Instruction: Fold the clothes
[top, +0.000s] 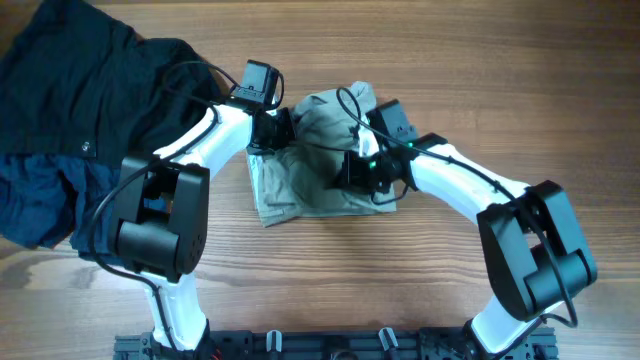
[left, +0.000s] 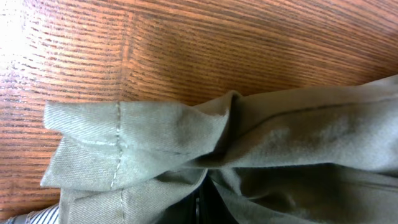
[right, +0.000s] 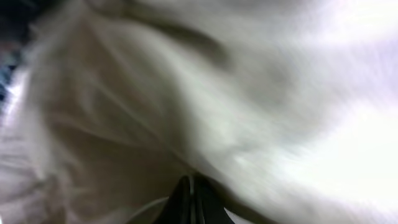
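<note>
The pale khaki-grey garment (top: 310, 170) lies bunched at the table's middle, flat at its near part and heaped at the back. My left gripper (top: 278, 130) is at its back left edge. In the left wrist view the cloth (left: 186, 143), with a stitched seam, wraps over the closed jaws (left: 202, 208). My right gripper (top: 362, 165) is at the garment's right side. In the right wrist view blurred pale cloth (right: 186, 99) fills the frame and drapes over the closed jaws (right: 191, 199). A light blue strip shows at the garment's left edge.
A black garment (top: 90, 70) lies spread at the back left, with a navy blue garment (top: 35, 195) under its near edge. Bare wooden table (top: 560, 90) surrounds the khaki garment. Cables run over both arms.
</note>
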